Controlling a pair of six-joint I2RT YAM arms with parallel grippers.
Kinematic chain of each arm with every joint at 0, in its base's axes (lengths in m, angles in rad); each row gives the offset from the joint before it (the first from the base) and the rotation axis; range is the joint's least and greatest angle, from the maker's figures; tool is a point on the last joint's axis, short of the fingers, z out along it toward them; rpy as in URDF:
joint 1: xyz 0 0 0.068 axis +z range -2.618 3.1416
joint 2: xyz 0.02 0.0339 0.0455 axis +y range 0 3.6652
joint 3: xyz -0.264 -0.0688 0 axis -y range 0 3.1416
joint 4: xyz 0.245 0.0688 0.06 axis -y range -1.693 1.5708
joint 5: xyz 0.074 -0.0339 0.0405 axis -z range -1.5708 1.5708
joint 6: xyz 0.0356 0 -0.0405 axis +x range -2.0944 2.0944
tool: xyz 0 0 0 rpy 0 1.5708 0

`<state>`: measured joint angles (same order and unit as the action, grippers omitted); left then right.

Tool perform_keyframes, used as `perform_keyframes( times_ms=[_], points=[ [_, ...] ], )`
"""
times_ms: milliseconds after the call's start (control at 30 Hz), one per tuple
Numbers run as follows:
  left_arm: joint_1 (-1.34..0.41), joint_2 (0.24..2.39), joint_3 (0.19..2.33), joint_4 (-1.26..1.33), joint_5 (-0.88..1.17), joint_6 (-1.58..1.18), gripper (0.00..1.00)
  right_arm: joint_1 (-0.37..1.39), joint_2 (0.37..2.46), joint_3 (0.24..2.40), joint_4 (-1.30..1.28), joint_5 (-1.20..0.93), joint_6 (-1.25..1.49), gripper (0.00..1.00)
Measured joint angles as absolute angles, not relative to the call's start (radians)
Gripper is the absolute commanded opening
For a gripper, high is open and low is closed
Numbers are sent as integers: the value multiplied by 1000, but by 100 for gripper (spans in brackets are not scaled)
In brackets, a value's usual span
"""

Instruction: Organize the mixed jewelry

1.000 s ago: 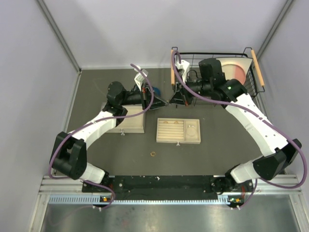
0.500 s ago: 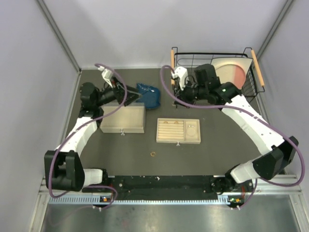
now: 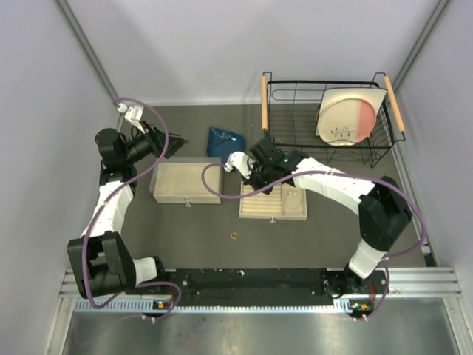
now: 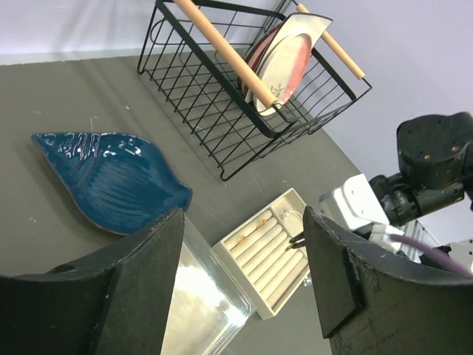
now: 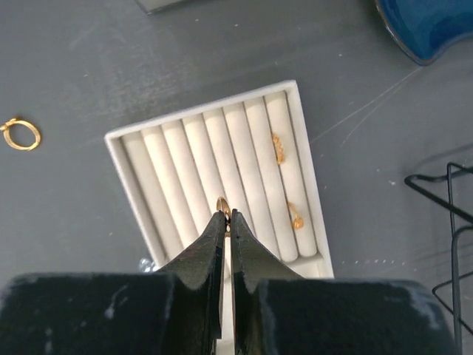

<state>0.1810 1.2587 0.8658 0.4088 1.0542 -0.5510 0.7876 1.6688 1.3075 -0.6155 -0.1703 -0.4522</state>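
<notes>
My right gripper (image 5: 226,214) is shut on a small gold ring (image 5: 223,204), its tips just above the middle rolls of the pale slotted tray (image 5: 133,181). Two more gold rings (image 5: 278,146) (image 5: 295,217) sit in the tray's end slot. A thin silver hoop (image 3: 294,198) lies in the tray's side compartment. Another gold ring (image 3: 234,236) lies loose on the table in front of the tray (image 3: 251,213). My left gripper (image 3: 176,146) hangs open and empty at the far left, above the back of the closed wooden box (image 3: 186,183).
A blue leaf-shaped dish (image 3: 225,140) lies behind the box and tray. A black wire rack (image 3: 288,92) holding a pink-and-white plate (image 3: 344,112) stands at the back right. Grey walls close in the table on three sides.
My left gripper has opened and swung back to the far left, uncovering the blue dish. My right arm came down from beside the rack to the tray, still shut.
</notes>
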Motion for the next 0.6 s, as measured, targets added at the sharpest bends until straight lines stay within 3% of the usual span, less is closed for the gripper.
perform_keyframes(
  times_ms=[600],
  points=[
    [227,1259,866,347,1065,-521,69,845,1800,1261,-446,-54,-550,0]
  ],
)
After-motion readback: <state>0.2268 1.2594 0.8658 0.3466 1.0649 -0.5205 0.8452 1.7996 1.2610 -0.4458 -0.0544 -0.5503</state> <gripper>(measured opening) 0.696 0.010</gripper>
